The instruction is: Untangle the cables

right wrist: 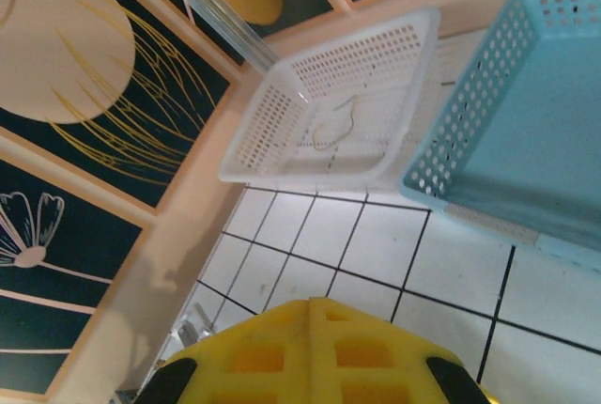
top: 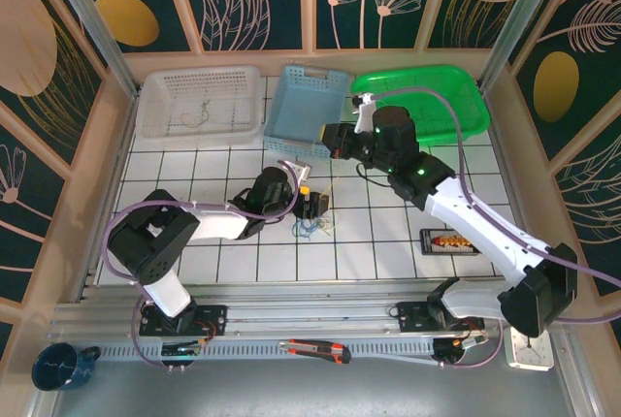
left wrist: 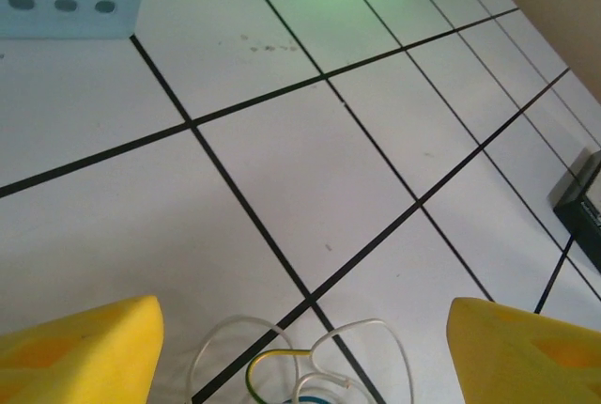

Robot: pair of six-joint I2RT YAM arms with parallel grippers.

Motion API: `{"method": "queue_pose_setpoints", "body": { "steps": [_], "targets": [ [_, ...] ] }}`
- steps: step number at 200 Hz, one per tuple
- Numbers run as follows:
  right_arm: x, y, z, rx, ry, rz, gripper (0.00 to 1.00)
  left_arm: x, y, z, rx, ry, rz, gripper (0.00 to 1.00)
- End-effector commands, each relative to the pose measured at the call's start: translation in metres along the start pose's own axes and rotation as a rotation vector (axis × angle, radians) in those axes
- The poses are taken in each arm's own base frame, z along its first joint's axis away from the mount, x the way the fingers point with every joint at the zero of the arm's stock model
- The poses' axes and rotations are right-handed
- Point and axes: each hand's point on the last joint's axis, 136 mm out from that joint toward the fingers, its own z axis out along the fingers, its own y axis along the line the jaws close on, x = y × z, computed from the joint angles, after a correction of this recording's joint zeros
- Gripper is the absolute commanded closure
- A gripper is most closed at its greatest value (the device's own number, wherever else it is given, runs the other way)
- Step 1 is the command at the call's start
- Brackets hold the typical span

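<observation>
cables (top: 312,227) tangled on table (top: 388,242), left claw (top: 310,206) spread above, right claw (right wrist: 315,310) closed

The cables (top: 312,227), thin blue, yellowish and white wires, lie in a small looped tangle just six o'clock of the tiled floor's (top: 388,242) centre.

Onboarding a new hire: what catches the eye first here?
A small tangle of cables sits mid-table, the left gripper open just over it. Along the far edge stand a white basket, a blue basket and a green tray; a lone cable lies in the white basket.
</observation>
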Motion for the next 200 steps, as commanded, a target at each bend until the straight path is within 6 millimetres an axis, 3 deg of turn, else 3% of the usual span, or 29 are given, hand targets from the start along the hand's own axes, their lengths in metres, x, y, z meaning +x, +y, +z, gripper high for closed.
{"method": "queue_pose_setpoints", "body": {
  "steps": [1, 36, 86, 150, 200],
  "targets": [
    [-0.035, 0.028, -0.020, -0.074, -0.095, -0.012, 1.00, -0.004, 0.002, 0.001, -0.018, -0.013, 0.018, 0.21],
    [-0.046, 0.026, -0.029, -0.060, -0.128, -0.019, 1.00, -0.011, -0.001, -0.009, -0.025, -0.037, 0.023, 0.18],
    [-0.055, 0.010, -0.038, -0.015, -0.152, -0.019, 1.00, -0.037, -0.017, -0.036, -0.014, -0.113, 0.063, 0.11],
    [-0.051, -0.003, -0.041, 0.004, -0.148, -0.009, 1.00, -0.079, -0.071, -0.074, 0.193, -0.247, 0.069, 0.07],
    [-0.046, -0.005, -0.039, -0.001, -0.141, -0.002, 1.00, -0.103, -0.108, -0.079, 0.386, -0.264, -0.024, 0.03]
  ]
}}
